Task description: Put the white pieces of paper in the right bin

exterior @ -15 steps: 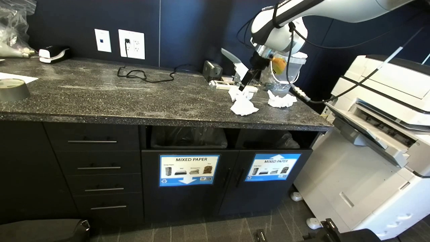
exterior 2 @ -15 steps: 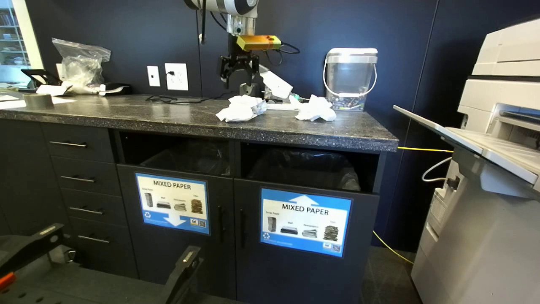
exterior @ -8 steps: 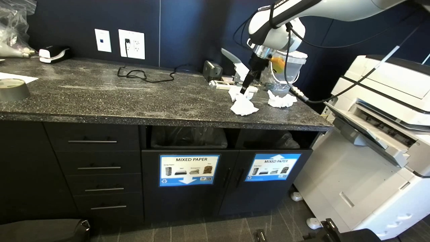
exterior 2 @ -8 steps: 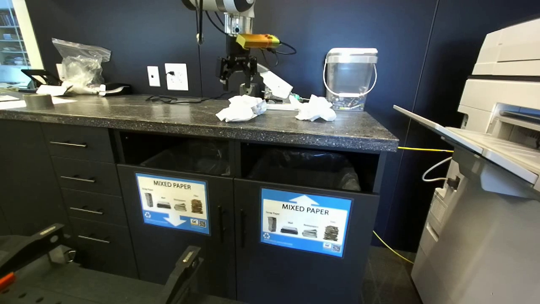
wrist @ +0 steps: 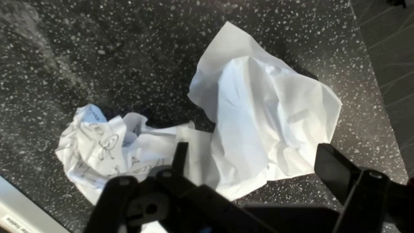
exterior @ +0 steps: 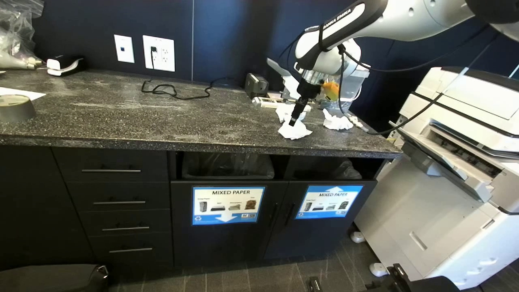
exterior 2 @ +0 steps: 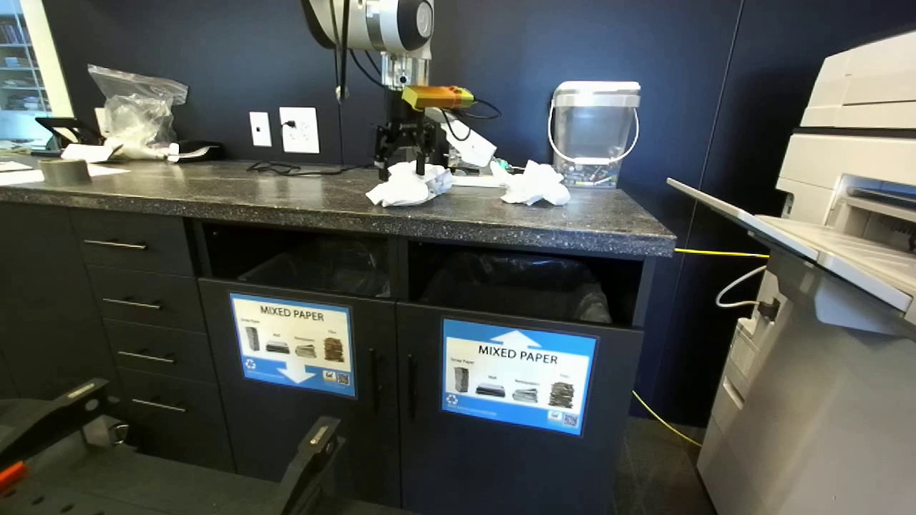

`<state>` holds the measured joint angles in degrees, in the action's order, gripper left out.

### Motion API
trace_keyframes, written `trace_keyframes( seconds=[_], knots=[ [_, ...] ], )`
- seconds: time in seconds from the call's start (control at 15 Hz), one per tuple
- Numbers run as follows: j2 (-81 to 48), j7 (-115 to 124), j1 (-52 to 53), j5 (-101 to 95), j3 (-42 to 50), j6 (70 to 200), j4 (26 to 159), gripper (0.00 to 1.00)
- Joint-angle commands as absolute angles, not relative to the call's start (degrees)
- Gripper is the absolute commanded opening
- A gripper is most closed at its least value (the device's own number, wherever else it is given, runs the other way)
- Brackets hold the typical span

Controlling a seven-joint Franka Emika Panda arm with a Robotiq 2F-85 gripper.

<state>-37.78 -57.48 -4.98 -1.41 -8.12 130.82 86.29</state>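
Crumpled white pieces of paper lie on the dark speckled counter. The front one [exterior: 299, 132] is in an exterior view, with another [exterior: 282, 112] just behind it and a third [exterior: 338, 122] to the right. In the wrist view, a smooth piece [wrist: 249, 106] and a scribbled piece [wrist: 97, 142] touch or overlap. My gripper [wrist: 253, 152] is open, its fingers on either side of the smooth piece's lower part. In an exterior view, the gripper [exterior 2: 402, 172] is low over the left paper heap [exterior 2: 401, 190]. The right bin [exterior 2: 515, 286] is the dark opening under the counter.
A similar left opening [exterior 2: 322, 268] is beside the right bin. A clear lidded bucket [exterior 2: 595, 125] stands at the counter's back. A long white stapler [exterior: 265, 102] lies behind the papers. A large printer [exterior: 429, 211] stands to the right.
The gripper has come down toward the front papers and stays open, its fingertips now at paper height in both exterior views. The papers have not moved.
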Motion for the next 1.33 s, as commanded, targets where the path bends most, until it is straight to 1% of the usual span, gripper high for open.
trace_keyframes(
  seconds=[0.0, 0.13, 0.67, 0.73, 0.8, 0.87, 0.93, 1.2, 1.27],
  knots=[
    [-39.82, -57.65, -4.93, -1.46, -7.58, 130.23, 84.1, 1.0],
    [-40.82, -56.74, -4.27, -1.83, -7.45, 131.51, 84.42, 1.0],
    [-43.31, -57.26, -5.47, -1.08, -7.69, 130.07, 81.95, 1.0],
    [-43.56, -56.44, -4.68, -1.63, -7.46, 130.8, 82.24, 0.94],
    [-43.47, -56.51, -4.77, -1.55, -7.51, 130.69, 82.11, 0.73],
    [-43.43, -57.1, -5.41, -1.17, -7.64, 129.94, 81.4, 0.69],
    [-43.47, -56.53, -4.81, -1.57, -7.5, 130.47, 81.76, 0.69],
    [-43.28, -55.96, -4.15, -2.18, -7.2, 130.33, 81.6, 0.38],
    [-43.09, -56.35, -4.59, -1.95, -7.22, 129.74, 81.25, 0.31]
  ],
)
